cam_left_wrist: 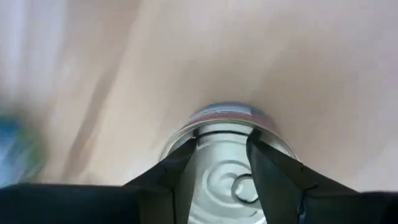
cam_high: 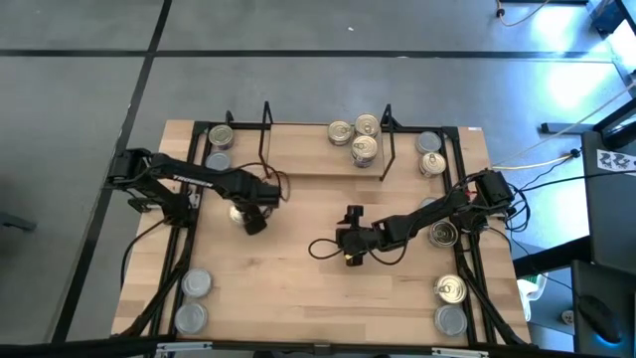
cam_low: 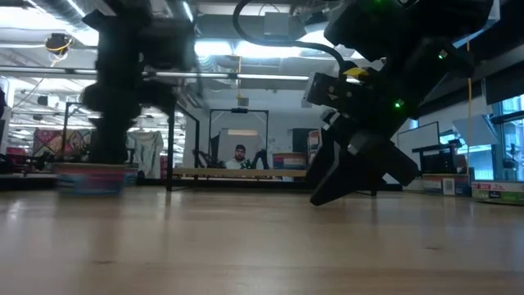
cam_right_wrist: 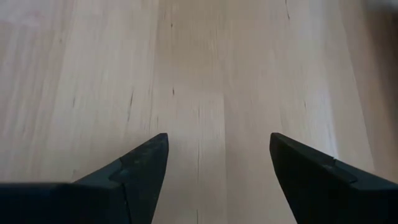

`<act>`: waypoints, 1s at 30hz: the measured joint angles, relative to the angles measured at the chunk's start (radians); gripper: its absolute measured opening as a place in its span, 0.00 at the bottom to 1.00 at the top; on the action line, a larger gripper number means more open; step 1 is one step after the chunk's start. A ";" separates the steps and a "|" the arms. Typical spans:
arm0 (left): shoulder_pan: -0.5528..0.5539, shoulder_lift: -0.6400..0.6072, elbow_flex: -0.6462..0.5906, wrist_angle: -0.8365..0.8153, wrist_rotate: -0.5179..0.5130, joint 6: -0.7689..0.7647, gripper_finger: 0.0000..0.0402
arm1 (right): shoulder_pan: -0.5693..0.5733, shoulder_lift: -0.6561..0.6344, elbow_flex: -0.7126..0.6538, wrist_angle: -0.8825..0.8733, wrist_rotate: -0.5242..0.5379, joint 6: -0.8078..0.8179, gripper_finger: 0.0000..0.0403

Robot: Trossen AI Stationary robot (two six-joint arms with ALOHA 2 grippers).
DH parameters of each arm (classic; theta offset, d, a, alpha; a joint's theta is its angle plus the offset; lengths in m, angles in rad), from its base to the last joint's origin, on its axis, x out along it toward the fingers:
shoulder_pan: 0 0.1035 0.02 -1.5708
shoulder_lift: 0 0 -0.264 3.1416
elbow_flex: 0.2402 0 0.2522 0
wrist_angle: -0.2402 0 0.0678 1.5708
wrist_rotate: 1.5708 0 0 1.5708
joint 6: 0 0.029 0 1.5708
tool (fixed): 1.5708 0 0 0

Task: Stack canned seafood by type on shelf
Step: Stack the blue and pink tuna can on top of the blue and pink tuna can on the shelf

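Two dark wedge fingers of the left claw (cam_left_wrist: 221, 180) clamped on a round tin (cam_left_wrist: 227, 155), ringed pull-tab lid, label band on the rim, seen from the wrist. From above, tin partly hidden under left claw, near left table (cam_high: 298, 288) edge. Right claw (cam_right_wrist: 217, 180) spread wide over bare pale boards, mid-table. Farther back, shelf (cam_high: 308, 149) with three tins (cam_high: 358, 139) clustered.

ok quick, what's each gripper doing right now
left gripper: shut on a small round metal tin with a pull-tab top.
right gripper: open, holding nothing, over the bare wooden tabletop.
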 joint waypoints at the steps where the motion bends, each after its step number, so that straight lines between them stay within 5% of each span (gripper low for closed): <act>1: -0.010 0.000 0.000 0.062 0.006 0.011 0.36 | 0.000 0.000 0.000 0.000 0.000 0.000 0.69; 18: -0.132 0.227 0.004 0.864 0.049 0.277 0.36 | -0.001 0.000 0.000 0.002 0.000 -0.003 0.69; 30: -0.204 0.067 0.015 0.814 0.014 0.396 0.36 | -0.001 0.001 0.001 0.100 -0.043 -0.034 0.69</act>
